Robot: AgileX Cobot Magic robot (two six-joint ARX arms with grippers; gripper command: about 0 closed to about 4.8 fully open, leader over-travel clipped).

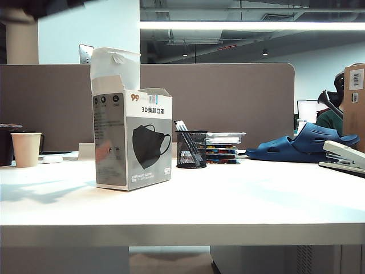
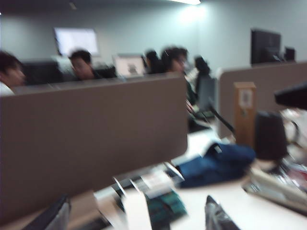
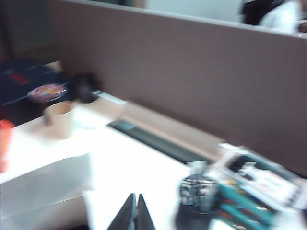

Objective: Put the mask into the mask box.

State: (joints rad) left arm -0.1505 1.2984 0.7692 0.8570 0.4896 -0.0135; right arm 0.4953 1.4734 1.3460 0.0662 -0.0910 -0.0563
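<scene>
The mask box [image 1: 134, 142] stands upright on the left half of the white table [image 1: 256, 200] with its top flap raised; it is white and grey with a printed black mask picture. The mask is not in view in any frame. Part of an arm shows at the top left of the exterior view. My left gripper [image 2: 136, 218] is open, its dark fingers [image 2: 53, 216] spread wide, with only a blurred white strip showing between them. My right gripper [image 3: 135, 199] is shut with nothing between its fingers, above the table beside the box's pale top [image 3: 43, 189].
A black mesh pen cup [image 1: 191, 149] stands right of the box, with a stack of coloured cases [image 1: 223, 148] behind it. A paper cup [image 1: 26, 149] sits far left. A blue slipper [image 1: 302, 145] and a stapler [image 1: 345, 157] lie at the right. A brown partition [image 1: 228, 97] backs the table.
</scene>
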